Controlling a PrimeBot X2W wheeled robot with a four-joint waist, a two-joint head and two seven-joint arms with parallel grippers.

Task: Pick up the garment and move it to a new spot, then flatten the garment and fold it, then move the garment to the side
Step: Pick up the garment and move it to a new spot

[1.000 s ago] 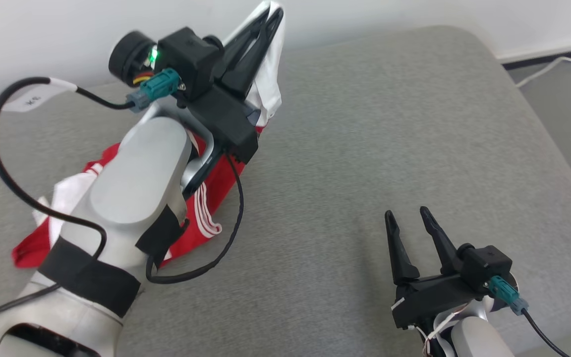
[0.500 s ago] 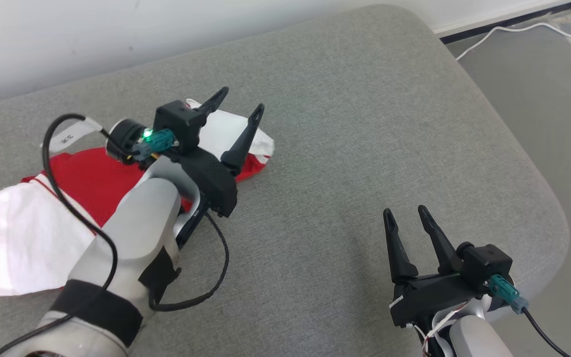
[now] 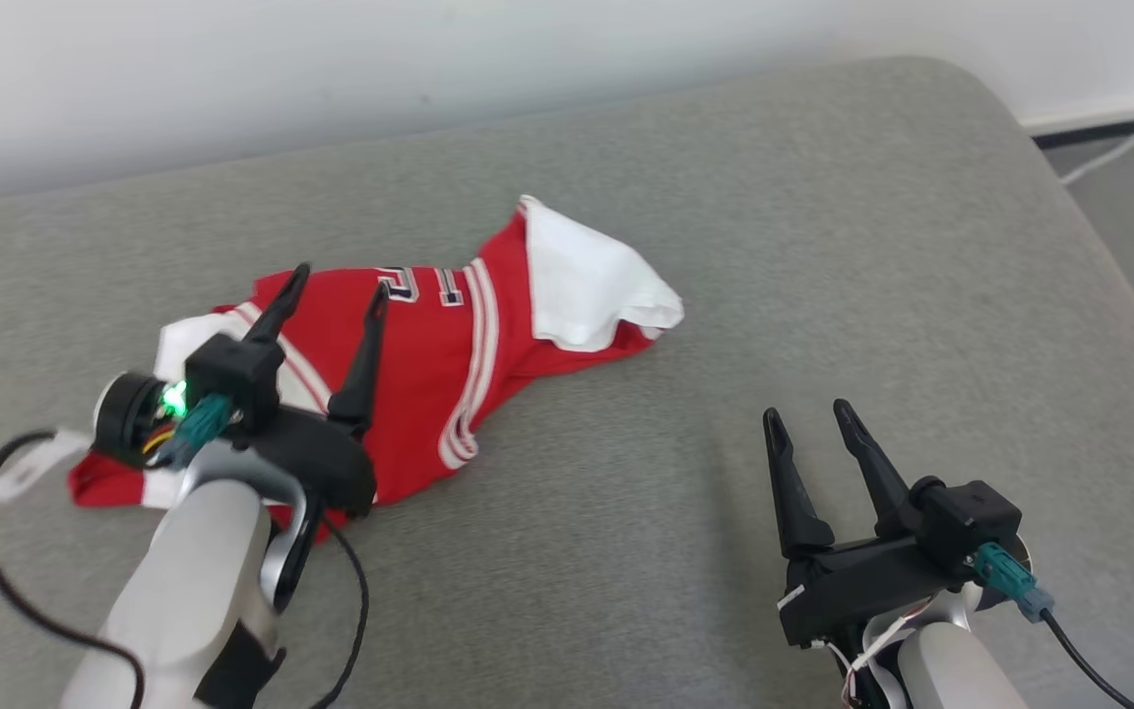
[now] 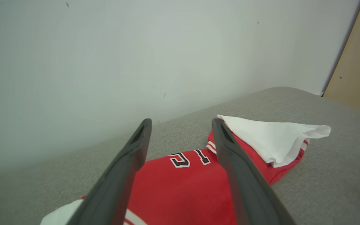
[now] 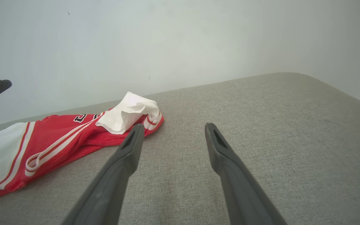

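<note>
Grey upholstered surface (image 3: 823, 246), set against a pale wall, carries the work. The garment (image 3: 449, 335), a red jersey with white stripes, lies rumpled on it left of centre, free of both grippers. The left gripper (image 3: 342, 280) hovers over the jersey's left end, fingers spread wide with nothing between them. The right gripper (image 3: 807, 414) stands over bare fabric well apart from the jersey, fingers fully parted and empty. A white flap (image 3: 587, 281) is doubled over the jersey's right end, just beside black-edged numerals (image 3: 419, 284). Judged progress: the garment appears set down, possibly at its new spot; flattening, folding and moving aside all remain.
</note>
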